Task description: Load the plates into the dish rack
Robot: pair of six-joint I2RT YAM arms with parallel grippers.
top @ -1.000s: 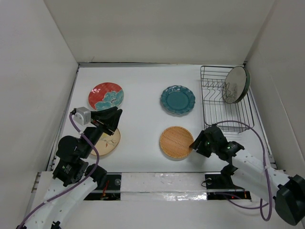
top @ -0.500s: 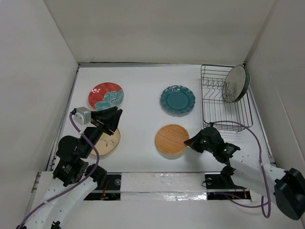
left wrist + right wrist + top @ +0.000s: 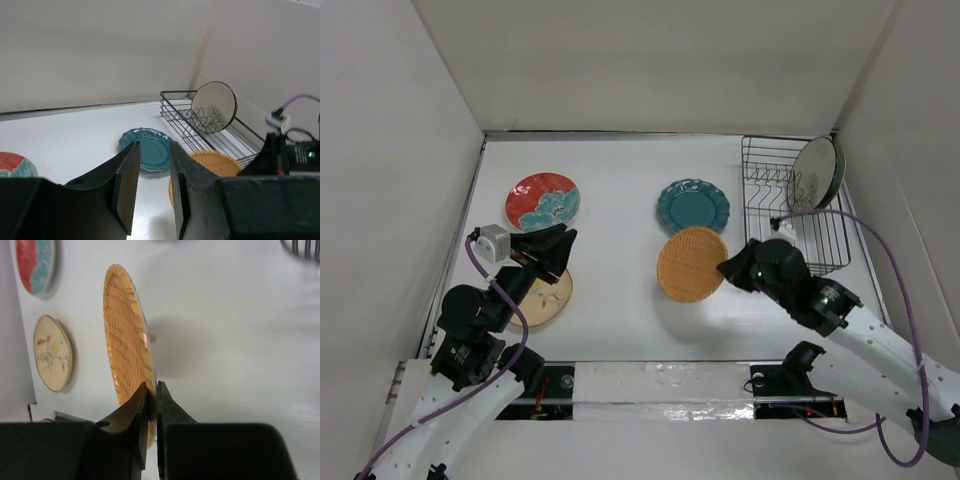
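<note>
My right gripper [image 3: 728,267] is shut on the rim of the orange woven-look plate [image 3: 690,263] and holds it tilted above the table, left of the black wire dish rack [image 3: 817,250]. In the right wrist view the orange plate [image 3: 125,360] stands edge-on between my fingertips [image 3: 151,395]. A cream plate with dark sketch [image 3: 813,176] stands upright in the rack. The scalloped dark teal plate [image 3: 692,208], the red-and-teal plate [image 3: 542,200] and the tan plate with sprig [image 3: 552,297] lie flat. My left gripper [image 3: 558,250] is open and empty over the tan plate. The pale aqua plate is out of view.
White walls close the table on three sides. The rack stands in the far right corner against the right wall. A purple cable [image 3: 880,270] loops over my right arm. The left wrist view shows the teal plate [image 3: 145,155] and the rack [image 3: 200,120].
My right gripper has lifted the orange plate off the table, tilted it up and carried it back toward the rack. The left arm has not moved.
</note>
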